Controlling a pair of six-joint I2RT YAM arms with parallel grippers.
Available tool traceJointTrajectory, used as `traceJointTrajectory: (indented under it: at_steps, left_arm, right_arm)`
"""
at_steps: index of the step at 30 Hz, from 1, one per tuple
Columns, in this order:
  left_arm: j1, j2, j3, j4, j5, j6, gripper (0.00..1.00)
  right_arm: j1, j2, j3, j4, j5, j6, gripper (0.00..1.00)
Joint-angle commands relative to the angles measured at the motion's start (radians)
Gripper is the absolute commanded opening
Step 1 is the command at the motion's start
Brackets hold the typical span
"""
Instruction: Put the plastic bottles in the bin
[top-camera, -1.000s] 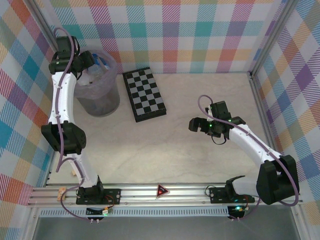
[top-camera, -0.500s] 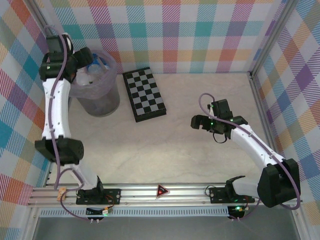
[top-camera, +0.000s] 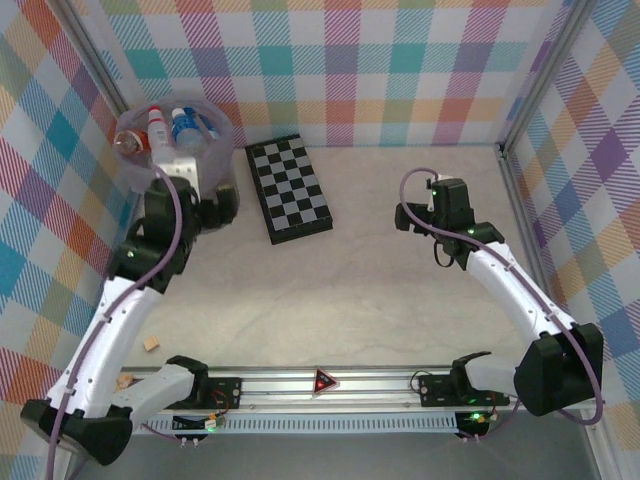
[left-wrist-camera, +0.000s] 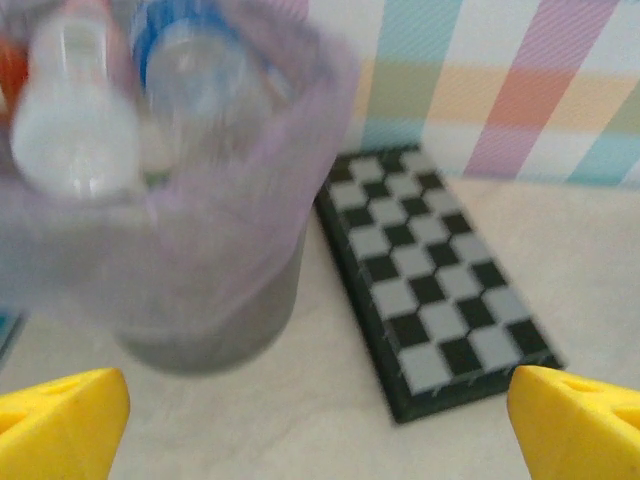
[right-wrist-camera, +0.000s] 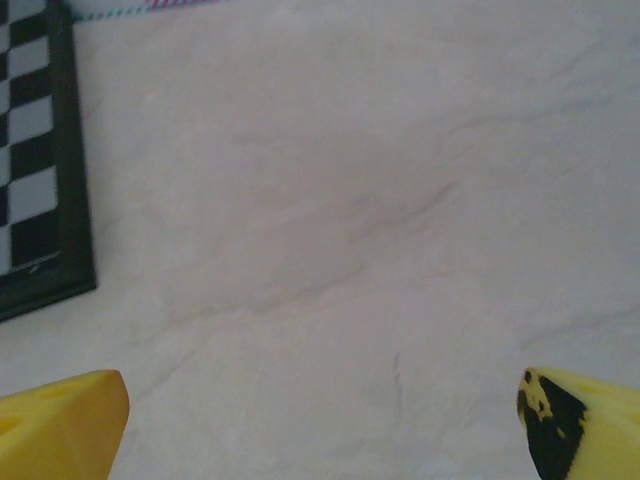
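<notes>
The bin (top-camera: 178, 150), a grey wastebasket with a lilac bag, stands at the back left. Plastic bottles lie inside it, a red-labelled one (top-camera: 155, 124) and a blue-labelled one (top-camera: 185, 125). In the left wrist view the bin (left-wrist-camera: 210, 270) is blurred, with a pale bottle (left-wrist-camera: 70, 120) and a blue-labelled bottle (left-wrist-camera: 195, 75) in it. My left gripper (top-camera: 213, 205) sits just in front of the bin, open, its yellow fingertips (left-wrist-camera: 60, 425) far apart with nothing between them. My right gripper (top-camera: 412, 215) hovers over bare table right of centre, open and empty, fingertips (right-wrist-camera: 60, 425) wide.
A black-and-white chequered board (top-camera: 289, 187) lies right of the bin, its corner (right-wrist-camera: 40, 150) in the right wrist view. Two small tan blocks (top-camera: 152, 343) lie near the left arm's base rail. Plaid walls close the back and sides.
My left gripper has opened and the left arm has swung back from over the bin, down to its near side. The right gripper has shifted a little toward the back.
</notes>
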Motion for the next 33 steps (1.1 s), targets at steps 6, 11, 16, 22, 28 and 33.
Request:
traceJointTrajectory:
  at_steps: [6, 11, 16, 22, 28, 33]
  left_arm:
    - [-0.007, -0.084, -0.538, 0.412, -0.098, -0.117, 1.00]
    - [-0.007, 0.012, -0.630, 0.515, -0.186, -0.154, 1.00]
    - [0.001, 0.116, -0.607, 0.623, -0.256, -0.056, 1.00]
    - [0.057, 0.288, -0.610, 0.837, -0.220, 0.022, 1.00]
    - [0.108, 0.451, -0.580, 0.983, -0.160, 0.062, 1.00]
    - [0.138, 0.527, -0.574, 1.058, -0.124, 0.089, 1.00]
  right_arm:
    - [-0.050, 0.097, -0.108, 0.293, 0.173, -0.157, 1.00]
    - [-0.064, 0.138, -0.186, 0.388, 0.170, -0.170, 1.00]
    - [-0.077, 0.190, -0.245, 0.469, 0.159, -0.185, 0.99]
    - [-0.097, 0.263, -0.304, 0.597, 0.152, -0.183, 1.00]
    - [-0.111, 0.290, -0.323, 0.689, 0.126, -0.204, 1.00]
    - [-0.125, 0.307, -0.349, 0.795, 0.127, -0.242, 1.00]
